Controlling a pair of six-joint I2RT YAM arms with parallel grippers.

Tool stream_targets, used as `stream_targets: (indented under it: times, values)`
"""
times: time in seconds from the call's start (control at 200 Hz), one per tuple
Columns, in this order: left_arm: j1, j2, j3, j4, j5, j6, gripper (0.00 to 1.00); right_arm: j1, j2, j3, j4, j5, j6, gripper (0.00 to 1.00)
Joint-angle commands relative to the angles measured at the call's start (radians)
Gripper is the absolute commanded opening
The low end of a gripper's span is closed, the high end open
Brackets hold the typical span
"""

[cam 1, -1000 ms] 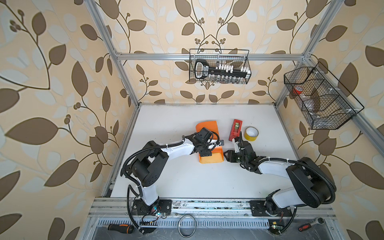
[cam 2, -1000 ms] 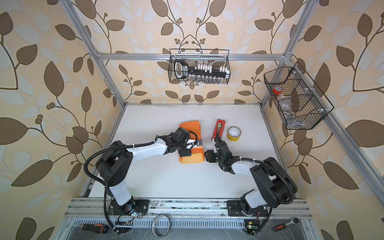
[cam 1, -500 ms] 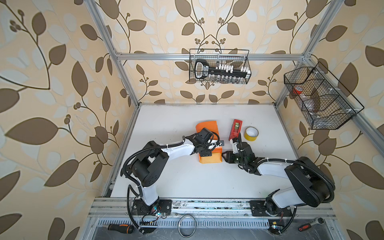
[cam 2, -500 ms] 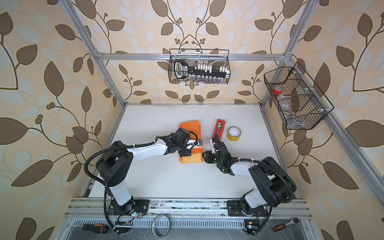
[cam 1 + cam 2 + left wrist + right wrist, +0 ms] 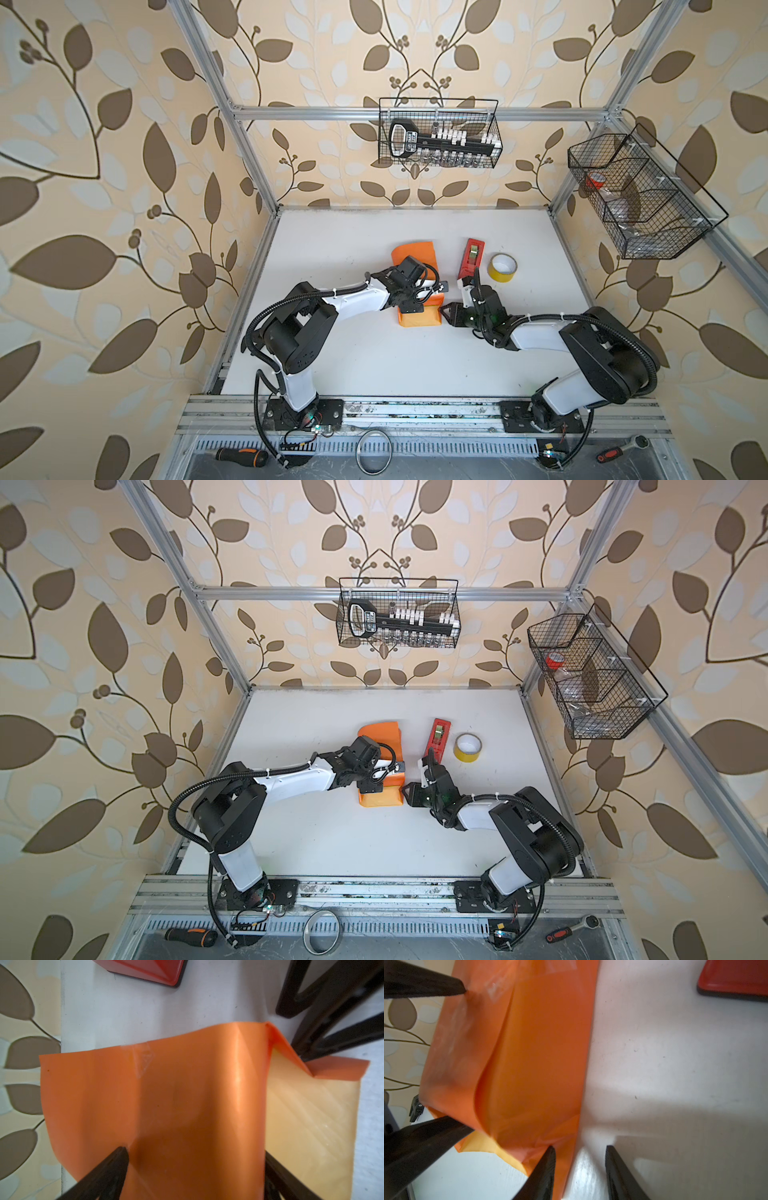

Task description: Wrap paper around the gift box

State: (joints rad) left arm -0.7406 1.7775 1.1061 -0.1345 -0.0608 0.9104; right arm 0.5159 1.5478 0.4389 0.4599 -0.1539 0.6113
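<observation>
"Left wrist view: the paper (image 5: 197, 1095) is folded over something bulky, orange side out, with a clear tape patch (image 5: 143, 1057) on the overlap. Where's the gift box?"

"Not visible in any view. I'd guess it's under that ridge. In both top views the bundle sits near frame centre on the table (image 5: 374, 365)"

"How far along then?"

"About halfway, I'd judge. The long seam looks closed, but both ends are still open. Yellow underside shows at the right of the left wrist frame. In a top view a loose flap (image 5: 413, 254) sticks out toward the top of the frame. Folding and taping the ends is what's left"

"Fingers?"

"On the left gripper (image 5: 195, 1151) they're spread wide, one tip each side of the ridge, touching paper. Bracing or squeezing, can't tell. On the right gripper (image 5: 579, 1147) they're apart, with the paper's flat edge lying between them and nothing clamped yet"

"Counts?"

"One sheet, zero boxes seen, one red tape dispenser (image 5: 471, 257), one yellow tape roll (image 5: 502, 268), two arms, two grippers. Two baskets: back wire basket (image 5: 490, 124) and side wire basket (image 5: 665, 232)"
</observation>
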Motion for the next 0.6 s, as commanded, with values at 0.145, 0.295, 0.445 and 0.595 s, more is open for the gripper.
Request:
stream_targets:
  times: [0.145, 0.295, 0.445, 0.595]
  values:
    - [-0.011, 0.013, -0.028, -0.036, 0.020, 0.055, 0.94, 0.012, 0.050, 0.015, 0.030, 0.019, 0.039, 0.42]
    - [-0.011, 0.011, -0.029, -0.032, 0.024, 0.055, 0.94, 0.020, 0.063, 0.023, 0.024, 0.061, 0.041, 0.45]
    - [-0.013, 0.009, -0.030, -0.030, 0.023, 0.053, 0.94, 0.046, 0.071, 0.026, 0.008, 0.144, 0.020, 0.47]
    - [-0.013, 0.007, -0.034, -0.024, 0.026, 0.051, 0.94, 0.066, 0.088, 0.014, 0.030, 0.188, 0.010, 0.41]
